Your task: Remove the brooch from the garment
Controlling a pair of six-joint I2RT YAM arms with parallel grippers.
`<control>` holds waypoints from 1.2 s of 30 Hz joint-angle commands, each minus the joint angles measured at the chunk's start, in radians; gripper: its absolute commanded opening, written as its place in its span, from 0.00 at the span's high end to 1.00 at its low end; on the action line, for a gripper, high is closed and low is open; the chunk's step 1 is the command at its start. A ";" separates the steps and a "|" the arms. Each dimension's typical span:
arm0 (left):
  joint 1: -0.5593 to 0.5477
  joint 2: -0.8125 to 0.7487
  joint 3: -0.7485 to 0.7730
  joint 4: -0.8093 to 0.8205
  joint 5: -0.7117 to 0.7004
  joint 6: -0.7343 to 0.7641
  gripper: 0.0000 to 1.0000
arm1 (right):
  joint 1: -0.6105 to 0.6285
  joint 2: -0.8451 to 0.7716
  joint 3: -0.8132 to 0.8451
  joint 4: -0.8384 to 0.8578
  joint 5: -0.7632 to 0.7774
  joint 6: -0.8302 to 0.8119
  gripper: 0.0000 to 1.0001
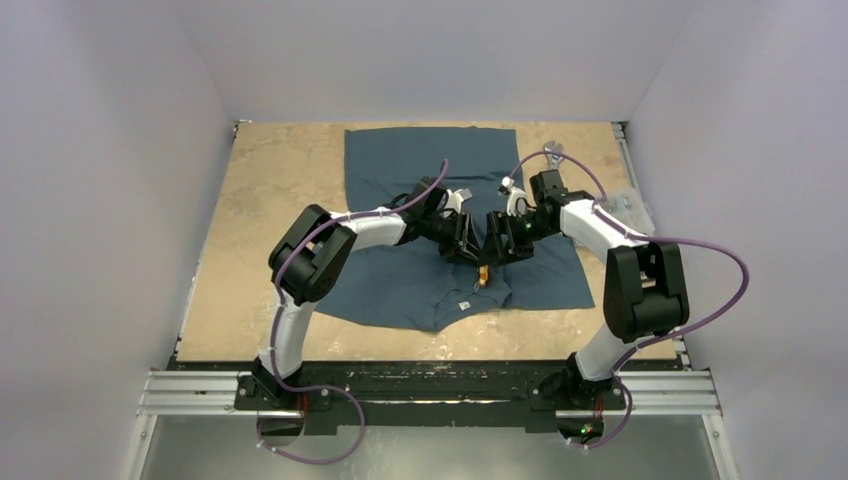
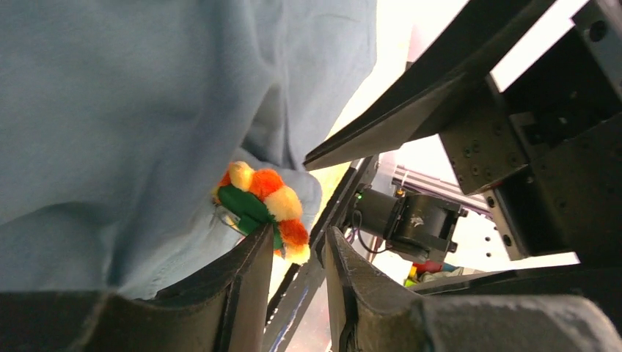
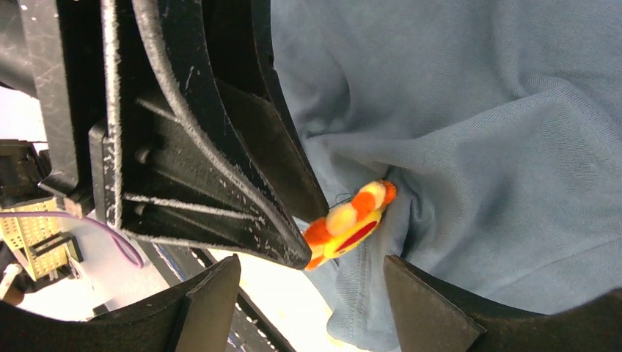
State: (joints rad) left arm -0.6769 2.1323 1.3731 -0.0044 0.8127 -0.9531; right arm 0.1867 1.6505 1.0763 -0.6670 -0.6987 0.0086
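Brooch [image 3: 348, 224] comes first. It looks small, light and fluffy, with soft orange and yellow puffs round its rim. I think it squashes a bit and will not break easily. The best place to grab it is probably across its two flat sides, close to the rim.

It is round, so no side is really the long one. The right wrist view shows it edge-on, slanting from low left up to the right, with its red front turned toward the right claw [image 3: 312, 301]. The left wrist view shows its green back.

It sits on a bunched-up fold of the garment [image 3: 477, 110], between both claws. The cloth is floppy and may lift with it.

The left claw [image 2: 297, 271] has its jaws a little apart, tips at the brooch's edge, and I cannot tell if they pinch it. The right claw is wide open and holds nothing.
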 commanded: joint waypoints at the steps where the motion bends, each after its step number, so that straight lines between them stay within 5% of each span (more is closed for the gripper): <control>1: -0.016 0.013 0.043 0.095 0.039 -0.053 0.68 | 0.002 -0.025 -0.010 0.003 -0.025 -0.002 0.24; 6: -0.025 0.043 0.056 0.082 0.030 -0.070 0.71 | 0.003 -0.021 -0.027 0.040 0.001 0.018 0.29; 14: -0.032 0.076 0.066 0.111 0.032 -0.089 0.84 | 0.003 0.011 -0.062 0.081 0.040 0.032 0.54; 27: -0.025 0.076 0.059 0.130 0.016 -0.083 0.89 | 0.001 0.080 -0.069 0.128 0.070 0.029 0.72; 30: -0.015 0.056 0.041 0.180 0.020 -0.082 0.84 | 0.001 0.095 -0.066 0.138 0.058 0.028 0.78; 36: 0.027 0.007 -0.002 0.200 0.037 0.003 0.59 | -0.004 0.099 -0.066 0.149 0.033 0.009 0.92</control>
State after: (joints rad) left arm -0.6731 2.2127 1.3941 0.1223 0.7933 -1.0126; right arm 0.1864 1.7439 1.0073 -0.5697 -0.6647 0.0368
